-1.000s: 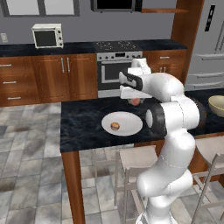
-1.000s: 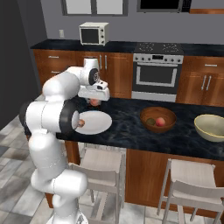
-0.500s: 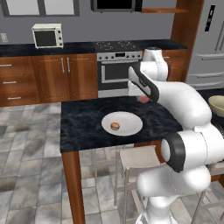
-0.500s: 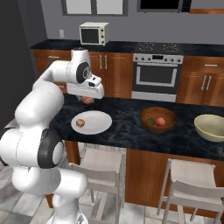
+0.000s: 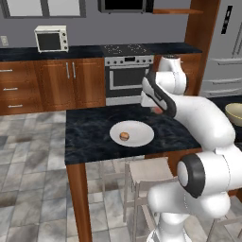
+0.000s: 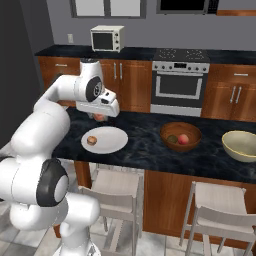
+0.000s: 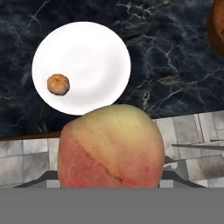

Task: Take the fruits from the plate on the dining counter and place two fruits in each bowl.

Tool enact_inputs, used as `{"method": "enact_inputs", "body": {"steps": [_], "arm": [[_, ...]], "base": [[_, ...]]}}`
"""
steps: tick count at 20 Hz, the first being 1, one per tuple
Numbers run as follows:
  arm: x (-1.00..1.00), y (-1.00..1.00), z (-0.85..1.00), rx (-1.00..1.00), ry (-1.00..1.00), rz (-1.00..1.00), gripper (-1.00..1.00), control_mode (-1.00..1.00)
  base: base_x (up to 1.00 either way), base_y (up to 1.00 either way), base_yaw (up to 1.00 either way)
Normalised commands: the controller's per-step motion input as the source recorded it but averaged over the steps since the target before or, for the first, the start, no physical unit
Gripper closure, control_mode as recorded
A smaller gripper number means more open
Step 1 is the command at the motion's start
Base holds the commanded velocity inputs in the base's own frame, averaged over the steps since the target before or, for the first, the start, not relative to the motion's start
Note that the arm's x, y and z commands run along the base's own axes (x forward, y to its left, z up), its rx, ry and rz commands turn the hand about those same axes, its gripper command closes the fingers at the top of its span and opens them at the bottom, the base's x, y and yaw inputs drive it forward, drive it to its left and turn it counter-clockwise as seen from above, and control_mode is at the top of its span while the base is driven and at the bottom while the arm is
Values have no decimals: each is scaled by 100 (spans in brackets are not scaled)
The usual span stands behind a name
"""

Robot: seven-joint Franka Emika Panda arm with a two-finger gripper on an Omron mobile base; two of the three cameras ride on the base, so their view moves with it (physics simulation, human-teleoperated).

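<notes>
While the wooden bowl (image 6: 180, 136) on the dining counter (image 6: 145, 145) already holds two fruits, a reddish-pink one (image 6: 183, 139) and a darker one (image 6: 172, 138) beside it, the cream bowl (image 6: 241, 145) farther along, well apart from the plate, shows no fruit inside from where I stand, so I judge the job to be about half done. The end effector (image 6: 100, 116) hangs above the counter, high over the near edge of the white plate (image 6: 107, 144), and it is closed on a reddish-pink fruit (image 7: 111, 146), which looks like a peach with a yellowish top and blushed lower side in the hand view; the same fruit peeks out under the hand in the right base view and beside the forearm in the left base view. One orange-tan fruit (image 7: 58, 84) is alone on the plate, toward one side of it. What is left, as I read it, is to carry the held fruit over to the cream bowl and release it there, then come back for the orange-tan fruit and put it in the same bowl. The long carry past the wooden bowl seems the part most likely to go astray.
</notes>
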Motion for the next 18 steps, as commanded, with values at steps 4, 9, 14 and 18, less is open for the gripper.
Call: {"method": "enact_inputs", "body": {"steps": [4, 9, 14, 18], "arm": [[0, -33, -9, 0, -5, 0, 100, 100], [0, 0, 0, 0, 0, 0, 100, 100], [0, 0, 0, 0, 0, 0, 100, 100], [0, 0, 0, 0, 0, 0, 100, 100]], "base": [[2, -24, 0], [10, -100, 0], [23, -100, 1], [26, -63, -3]]}}
